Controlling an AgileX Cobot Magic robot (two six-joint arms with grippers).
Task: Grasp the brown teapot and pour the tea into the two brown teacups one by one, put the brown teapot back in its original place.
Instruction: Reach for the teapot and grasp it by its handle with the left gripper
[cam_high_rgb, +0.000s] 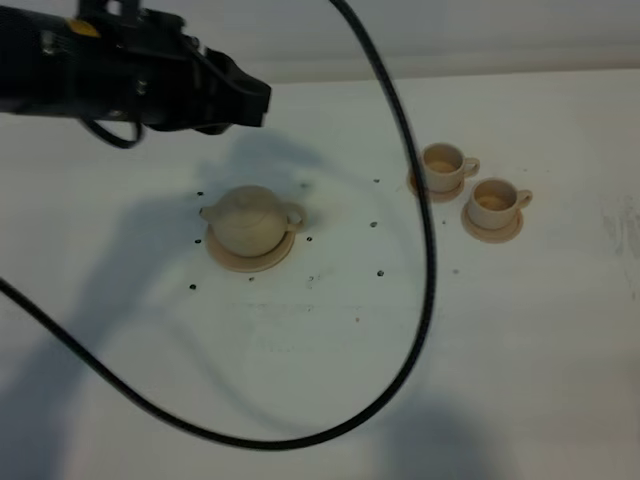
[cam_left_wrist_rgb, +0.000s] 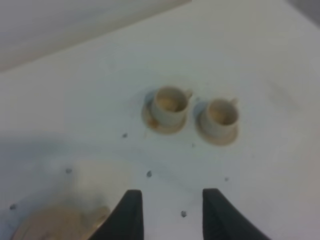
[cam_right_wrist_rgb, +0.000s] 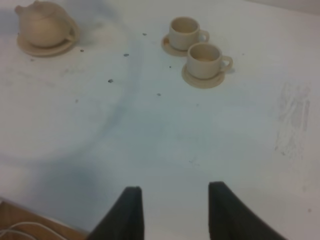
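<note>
The brown teapot (cam_high_rgb: 250, 220) stands upright, lid on, on its wide saucer, the original place (cam_high_rgb: 250, 257), left of centre. The two brown teacups (cam_high_rgb: 443, 165) (cam_high_rgb: 495, 200) sit on small saucers at the right, side by side. My left gripper (cam_high_rgb: 258, 102) hovers above and behind the teapot; in the left wrist view it (cam_left_wrist_rgb: 171, 192) is open and empty, with both cups (cam_left_wrist_rgb: 170, 102) (cam_left_wrist_rgb: 220, 115) ahead and a blurred tan edge of the teapot (cam_left_wrist_rgb: 60, 222) below. My right gripper (cam_right_wrist_rgb: 175, 187) is open and empty, far from the teapot (cam_right_wrist_rgb: 45, 25) and the cups (cam_right_wrist_rgb: 185, 31) (cam_right_wrist_rgb: 205, 59).
A black cable (cam_high_rgb: 425, 300) loops across the exterior high view, in front of the table. The white table (cam_high_rgb: 560, 350) has small dark specks around the teapot. In the right wrist view the table's near edge (cam_right_wrist_rgb: 30, 212) shows, with a white cable beyond it.
</note>
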